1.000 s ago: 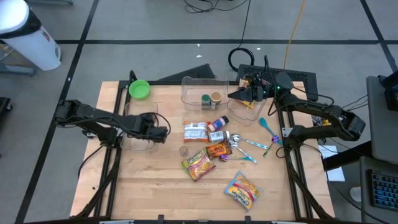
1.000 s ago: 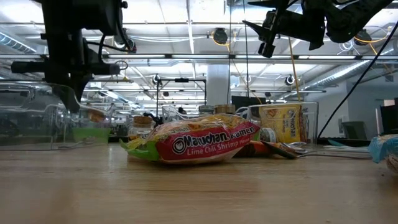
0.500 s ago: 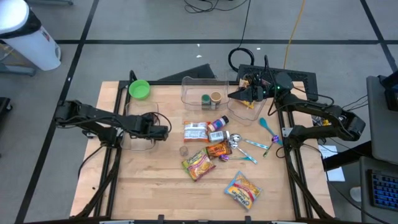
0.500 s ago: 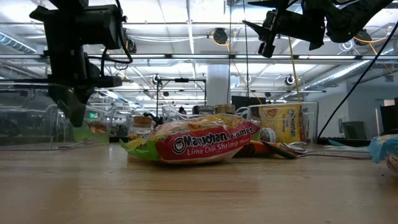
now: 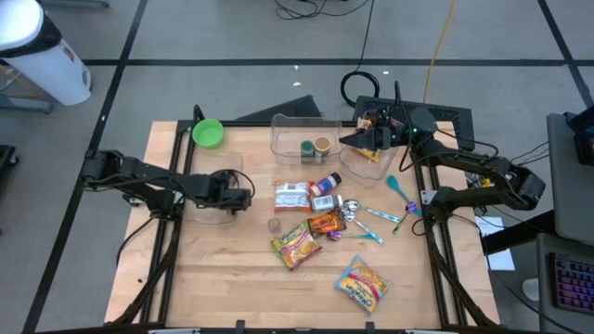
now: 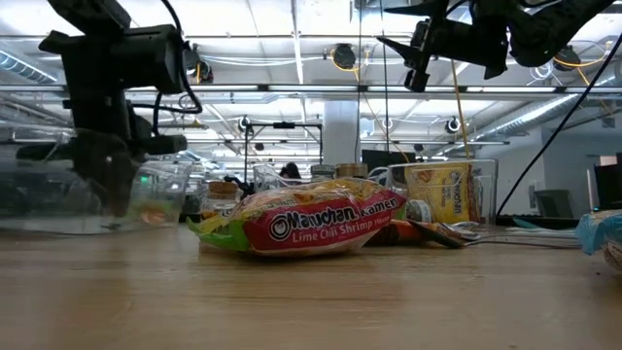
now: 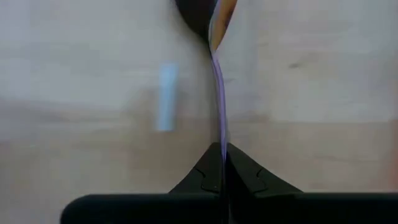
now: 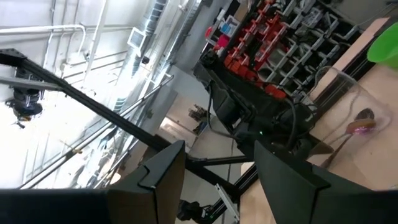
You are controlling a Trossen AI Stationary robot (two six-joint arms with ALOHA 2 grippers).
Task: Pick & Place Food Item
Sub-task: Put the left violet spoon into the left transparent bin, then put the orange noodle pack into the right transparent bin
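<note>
Over the left side of the desk (image 5: 232, 269), reaching down with the left tool (image 5: 243, 197) into a clear container (image 5: 200, 215). Clenched there on a purple-handled spoon (image 7: 218, 93), gripping the thin handle edge-on between both fingers, with the spoon's bowl pointing away toward the wood below. Cannot tell what the orange bit at the bowl is. At the far right corner, holding the right tool (image 5: 357, 141) high above a second clear container (image 5: 371, 169), released and grasping nothing. Near the desk's middle, lying flat and well apart from both tools, a Maruchan ramen packet (image 6: 311, 226).
</note>
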